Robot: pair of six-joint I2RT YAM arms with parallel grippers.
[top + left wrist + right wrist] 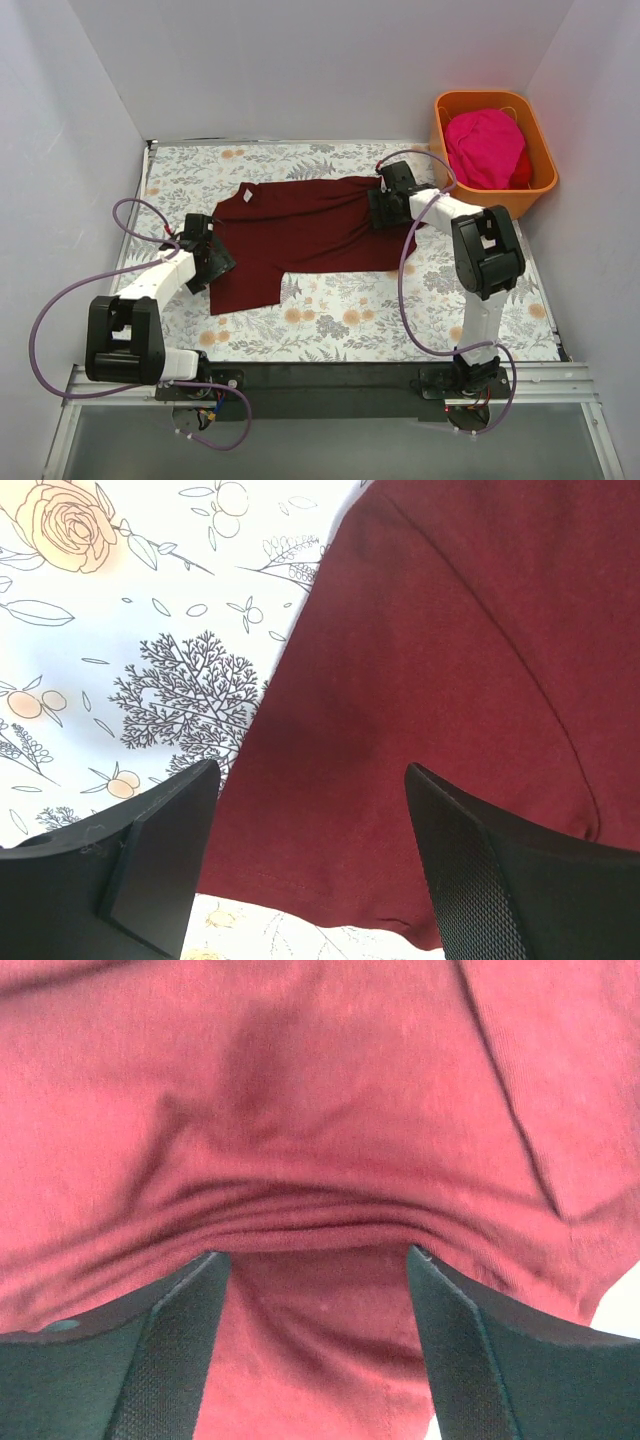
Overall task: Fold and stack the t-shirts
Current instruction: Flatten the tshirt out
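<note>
Maroon t-shirt point(300, 235): spread flat on table point(350, 320), beneath both claws.
Left claw point(310, 865): open, over hem.
Right claw point(318, 1345): open, above bunched cloth.

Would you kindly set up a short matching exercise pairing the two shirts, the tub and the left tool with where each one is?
1. maroon t-shirt
2. pink t-shirt
3. orange tub
4. left tool

A. far right corner of the table
B. bunched inside the tub
C. spread on the floral cloth
D. open at the maroon shirt's sleeve edge

Pairs: 1-C, 2-B, 3-A, 4-D
</note>
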